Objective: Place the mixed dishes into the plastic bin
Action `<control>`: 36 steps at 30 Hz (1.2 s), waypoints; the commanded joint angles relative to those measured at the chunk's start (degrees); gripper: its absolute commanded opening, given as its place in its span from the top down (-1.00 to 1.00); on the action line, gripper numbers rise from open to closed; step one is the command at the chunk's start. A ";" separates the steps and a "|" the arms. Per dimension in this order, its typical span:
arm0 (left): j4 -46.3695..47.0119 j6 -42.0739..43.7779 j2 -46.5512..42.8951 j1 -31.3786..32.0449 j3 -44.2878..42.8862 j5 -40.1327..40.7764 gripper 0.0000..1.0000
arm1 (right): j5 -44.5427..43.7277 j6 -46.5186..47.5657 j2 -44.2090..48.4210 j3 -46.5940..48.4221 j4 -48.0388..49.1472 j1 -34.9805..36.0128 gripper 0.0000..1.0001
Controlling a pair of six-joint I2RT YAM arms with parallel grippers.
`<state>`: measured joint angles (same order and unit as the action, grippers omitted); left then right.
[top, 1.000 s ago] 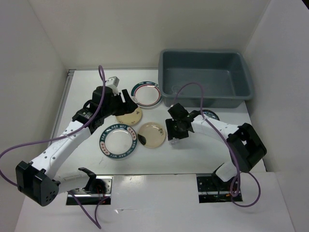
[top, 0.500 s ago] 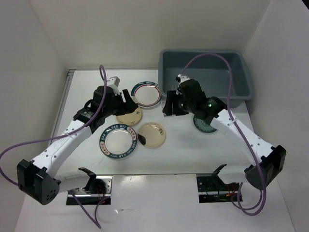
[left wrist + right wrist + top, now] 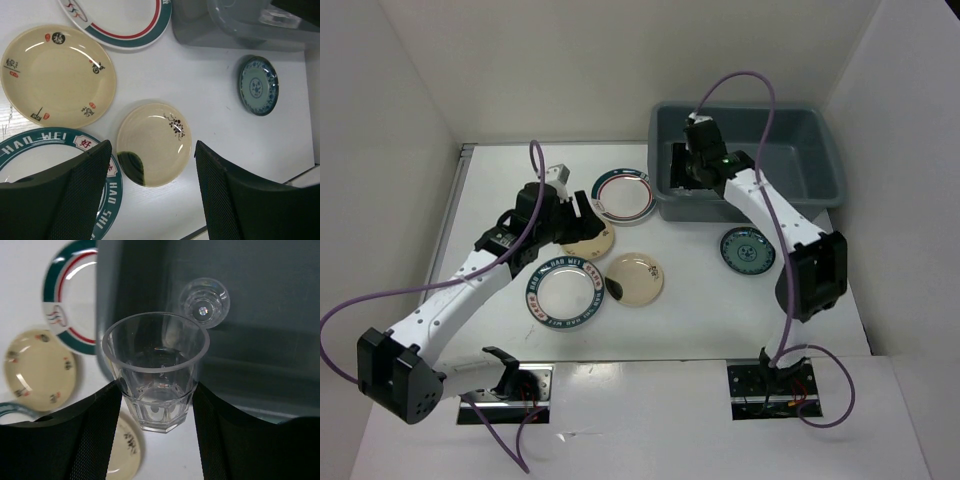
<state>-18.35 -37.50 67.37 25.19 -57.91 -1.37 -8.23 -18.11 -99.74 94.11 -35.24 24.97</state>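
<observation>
Step in hand: delivering the clear cup [image 3: 156, 370] to the bin [image 3: 790, 205]. The right fingers [image 3: 95, 435] clasp the cup by its sides, upright. It hangs over the bin's near-left wall, not yet well inside as I read it. A second cup [image 3: 204, 302] seems to sit on the bin floor just beyond.

The left fingers [image 3: 75, 195] are spread with nothing between them, hovering above the small beige plate [image 3: 152, 145].

All five plates lie on the surface [image 3: 690, 320]:
- the larger beige plate [image 3: 57, 75]
- the striped-rim plate [image 3: 623, 194], beside the bin
- the lettered plate [image 3: 565, 293]
- the small teal plate [image 3: 748, 250], near the bin's front wall

Next move, my judgement: carry the right arm further over the bin floor, lower it, then let go gently — clear of the second cup. Plates come after — none started.
</observation>
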 commanded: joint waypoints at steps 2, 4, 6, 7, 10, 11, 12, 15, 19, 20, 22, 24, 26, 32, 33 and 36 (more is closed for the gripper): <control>1.12 1.81 -1.63 -0.32 0.61 1.45 -0.51 | -6.88 3.43 -4.75 4.24 4.83 -0.10 0.57; 1.12 2.34 -1.63 -0.32 0.61 1.45 -0.51 | -7.58 4.22 -7.12 4.95 4.83 -0.10 0.57; 1.12 2.34 -2.16 -0.32 1.21 2.07 -0.54 | -7.59 5.53 -8.36 6.08 5.44 -0.10 0.57; 1.12 2.34 -2.16 -0.32 1.22 2.07 -0.54 | -7.59 5.54 -9.58 6.09 5.45 -0.10 0.57; 1.12 2.34 -2.16 -0.32 1.75 2.07 -0.54 | -8.29 7.82 -12.74 7.58 5.98 -0.10 0.57; 1.12 2.34 -2.16 -0.32 1.75 2.07 -0.54 | -8.29 8.43 -13.80 8.11 5.98 -0.10 0.57; 1.12 2.34 -1.64 -0.32 1.75 2.07 -0.54 | -8.82 8.44 -14.85 9.16 5.37 -0.10 0.57; 1.12 2.34 -1.63 -0.32 1.75 1.54 -0.54 | -8.82 8.97 -18.55 10.30 5.36 -0.10 0.57; 1.12 2.34 -1.63 -0.32 1.75 1.54 -0.54 | -8.82 8.97 -22.77 12.94 4.84 -0.63 0.48; 1.12 2.34 -1.63 -0.32 2.27 2.15 -0.54 | -8.82 8.97 -23.56 13.64 4.05 -0.63 0.46; 1.12 2.34 -1.63 -0.32 2.28 2.16 -0.54 | -8.82 8.97 -24.80 14.79 4.04 -0.63 0.41; 1.12 2.34 -1.63 -0.32 2.28 2.16 -0.54 | -8.82 8.97 -25.32 15.32 4.04 -0.63 0.31; 1.12 2.34 -1.11 -0.32 2.28 2.16 -0.54 | -8.82 8.97 -24.80 15.93 4.04 -0.63 0.14; 2.26 2.34 0.13 -0.32 2.28 1.55 -0.54 | -8.13 9.50 -17.51 15.77 3.52 -0.63 -0.39; 2.87 2.34 0.74 -0.32 2.28 1.54 -0.54 | -7.60 9.50 -16.28 14.89 3.52 -0.63 -0.49; 2.88 2.34 1.26 -0.32 2.28 1.01 -0.54 | -5.05 9.50 -9.96 11.65 4.13 -0.63 -0.62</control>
<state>-18.00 -36.14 68.01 25.19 -55.90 0.14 -14.98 -9.08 -120.01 106.80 -32.27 24.69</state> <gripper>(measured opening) 0.769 0.801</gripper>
